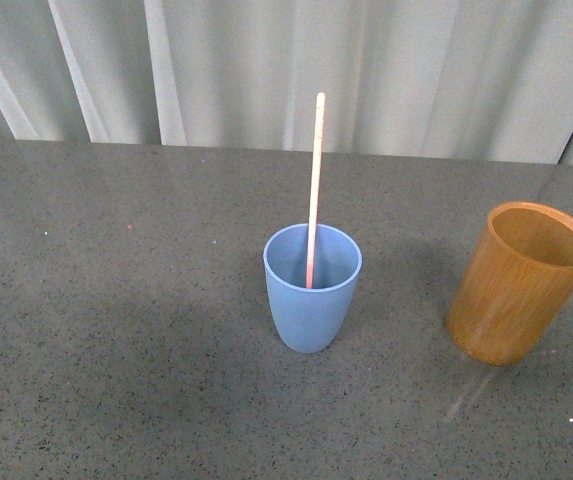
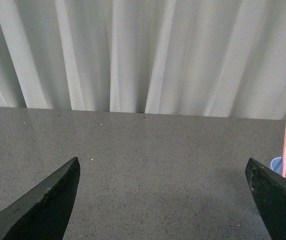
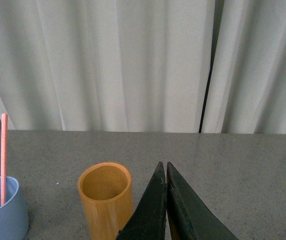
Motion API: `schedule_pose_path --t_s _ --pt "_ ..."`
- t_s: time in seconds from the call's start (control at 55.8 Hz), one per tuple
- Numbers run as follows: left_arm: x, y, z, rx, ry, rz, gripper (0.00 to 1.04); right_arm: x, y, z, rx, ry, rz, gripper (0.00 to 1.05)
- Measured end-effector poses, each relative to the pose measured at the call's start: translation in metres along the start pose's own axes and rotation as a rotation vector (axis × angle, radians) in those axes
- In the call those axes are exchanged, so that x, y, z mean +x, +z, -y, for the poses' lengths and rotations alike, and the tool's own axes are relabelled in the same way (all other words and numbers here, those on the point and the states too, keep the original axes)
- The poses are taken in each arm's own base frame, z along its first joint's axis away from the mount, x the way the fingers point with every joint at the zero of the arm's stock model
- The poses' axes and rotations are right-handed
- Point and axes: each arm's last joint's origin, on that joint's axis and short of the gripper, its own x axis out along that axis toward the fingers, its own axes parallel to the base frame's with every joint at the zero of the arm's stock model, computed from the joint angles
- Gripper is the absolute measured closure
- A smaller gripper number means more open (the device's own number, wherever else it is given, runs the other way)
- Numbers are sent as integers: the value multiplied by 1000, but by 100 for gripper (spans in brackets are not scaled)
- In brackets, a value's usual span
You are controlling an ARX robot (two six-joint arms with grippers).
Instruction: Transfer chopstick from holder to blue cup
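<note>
On the counter (image 1: 116,350), the chopstick (image 1: 314,190) already stood in the blue cup (image 1: 311,300), the holder (image 1: 521,285) looked empty, left hand (image 2: 162,200) gaped wide, right hand (image 3: 166,200) closed on nothing.

Matt plastic blue cup (image 1: 312,290), smooth wooden holder (image 1: 519,283), speckled stone-like table (image 1: 116,330)

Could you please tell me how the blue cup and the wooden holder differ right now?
The blue cup holds the chopstick; the holder looks empty. The cup is light blue and tapers downward; the holder is orange-brown and straight-walled. The holder looks somewhat larger. Both stand upright, open-topped, on the grey table.
</note>
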Motion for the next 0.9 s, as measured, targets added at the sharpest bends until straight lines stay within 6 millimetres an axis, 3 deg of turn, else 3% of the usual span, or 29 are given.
schedule_pose_path --t_s 0.126,0.502,0.682,0.771,0.897 --pt "0 0 0 0 0 0 7 -10 -2 0 0 0 -4 104" --pt "0 0 0 0 -1 1 7 -10 -2 0 -1 0 -4 103" --pt "0 0 0 0 -1 1 7 -10 -2 0 0 0 -4 72" --pt "0 0 0 0 -1 1 7 -10 -2 0 0 0 -4 47" --pt "0 0 0 0 -1 1 7 -10 -2 0 0 0 -4 26"
